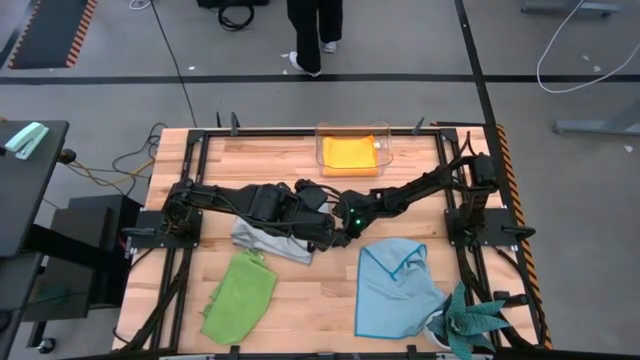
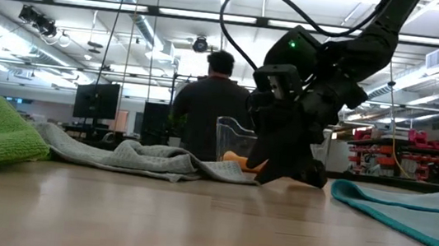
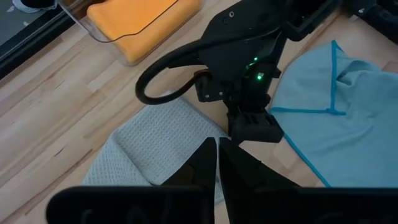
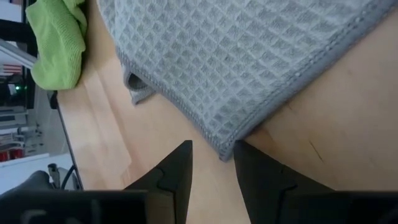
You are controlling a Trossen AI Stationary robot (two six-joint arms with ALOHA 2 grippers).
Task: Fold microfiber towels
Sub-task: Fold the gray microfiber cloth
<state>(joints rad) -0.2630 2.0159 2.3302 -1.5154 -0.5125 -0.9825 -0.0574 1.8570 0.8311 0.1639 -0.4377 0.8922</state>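
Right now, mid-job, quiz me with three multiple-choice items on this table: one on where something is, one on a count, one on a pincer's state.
1. Where is the orange-yellow towel?
A. Inside the clear box at the table's far edge
B. Spread on the wood beside the plant
C. Under the green towel

2. How many towels lie on the bare wood, outside the box?
A. One
B. Three
C. Five

3. How does the right pincer stand?
A. Shut on the blue towel
B. Open at the grey towel's corner
C. Lifted high, well clear of the table

Key: 1 A, the orange-yellow towel sits in the clear box. 2 B, grey towel, green towel, blue towel. 3 B, the right pincer shows a gap between its fingers at the grey corner.
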